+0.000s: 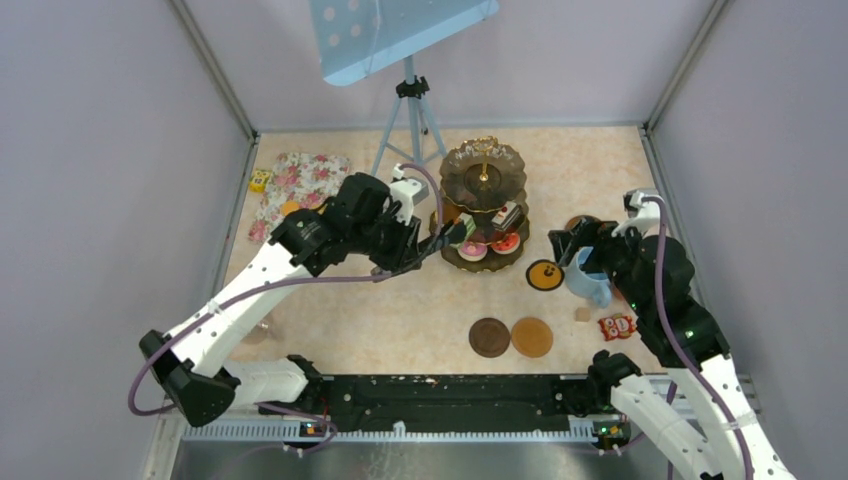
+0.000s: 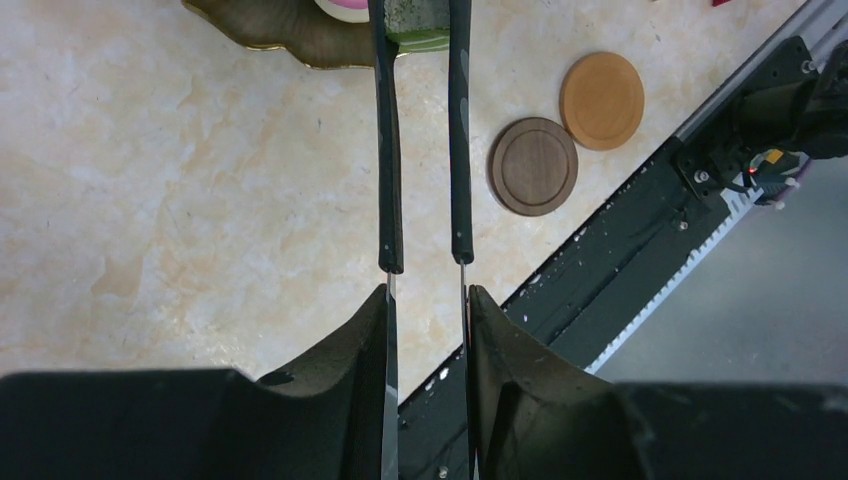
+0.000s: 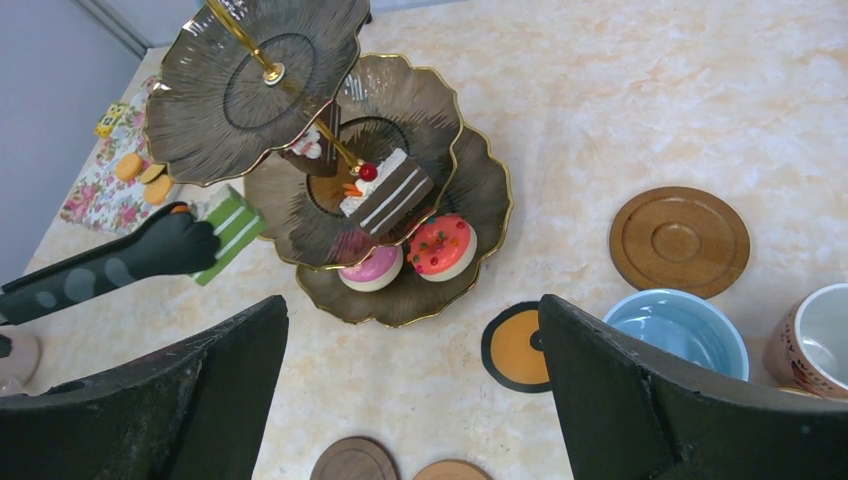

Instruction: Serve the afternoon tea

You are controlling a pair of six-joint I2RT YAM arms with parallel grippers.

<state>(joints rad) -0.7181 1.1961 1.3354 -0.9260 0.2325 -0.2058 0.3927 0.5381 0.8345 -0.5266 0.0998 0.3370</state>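
Observation:
The dark three-tier stand [image 1: 484, 160] stands mid-table and carries a layered chocolate cake [image 3: 385, 190], a pink cake [image 3: 372, 268] and a red-orange cake [image 3: 442, 247]. My left gripper [image 1: 412, 246] [image 2: 427, 300] is shut on black tongs [image 2: 388, 150]. The tong tips pinch a green cake [image 3: 228, 228] [image 2: 415, 25] at the left edge of the stand's lower tiers. My right gripper [image 1: 572, 250] [image 3: 412, 305] is open and empty, right of the stand, above the light blue mug [image 1: 590, 280] [image 3: 678, 330].
A dark coaster [image 1: 489, 337] and a light one [image 1: 531, 337] lie near the front. A black-rimmed orange disc [image 1: 545, 274], a coaster [image 3: 680, 240] and a second mug [image 3: 815, 345] sit right of the stand. The floral mat [image 1: 300, 185] holds orange tarts [image 3: 128, 165]. A tripod [image 1: 408, 120] stands behind.

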